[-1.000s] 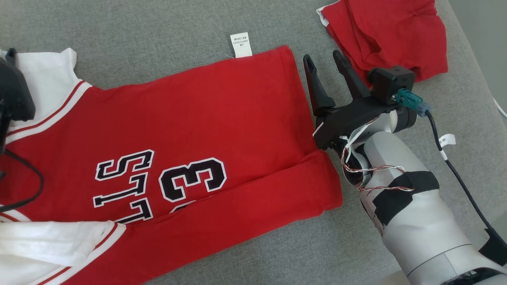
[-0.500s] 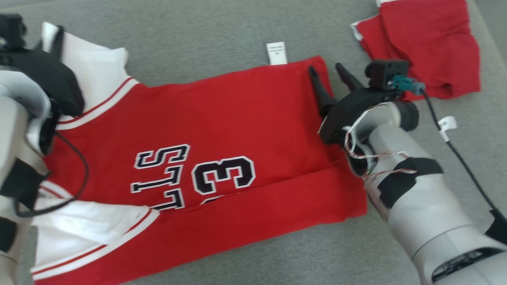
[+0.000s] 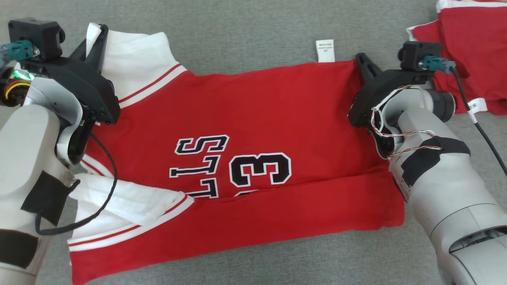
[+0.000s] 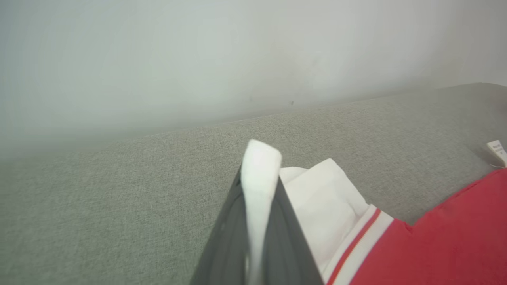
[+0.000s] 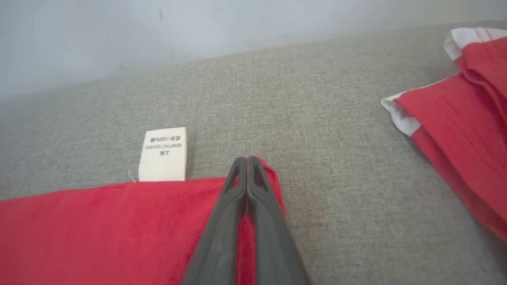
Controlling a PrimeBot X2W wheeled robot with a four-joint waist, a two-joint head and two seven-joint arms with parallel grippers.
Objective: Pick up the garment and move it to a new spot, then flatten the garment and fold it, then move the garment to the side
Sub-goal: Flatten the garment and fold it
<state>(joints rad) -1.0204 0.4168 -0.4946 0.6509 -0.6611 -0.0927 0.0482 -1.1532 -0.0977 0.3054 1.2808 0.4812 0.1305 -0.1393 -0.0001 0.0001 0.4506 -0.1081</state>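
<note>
A red jersey [image 3: 245, 118] with white sleeves and a black "3" lies spread on the grey cushion [image 3: 245, 23]; its near long edge is folded over. At the jersey's upper left, my left gripper [image 3: 101, 33] is shut on the far white sleeve [image 3: 138, 59]. The left wrist view shows white cloth [image 4: 259, 170] pinched between its dark fingers [image 4: 283, 221]. My right gripper [image 3: 361, 60] is shut on the far right corner of the red hem. In the right wrist view the gripper's tips [image 5: 246, 161] meet over that red corner [image 5: 271, 178].
A white care label [image 3: 325, 50] [image 5: 163, 154] sticks out from the jersey's far edge. A second red garment [image 3: 475, 47] [image 5: 455, 130] lies bunched at the far right. A pale wall [image 4: 198, 59] rises behind the cushion. A black cable [image 3: 487, 138] trails from my right wrist.
The head camera has swung, shifting the whole picture right. My right gripper went from open beside the hem to shut on its corner. My left gripper closed on the sleeve and rose.
</note>
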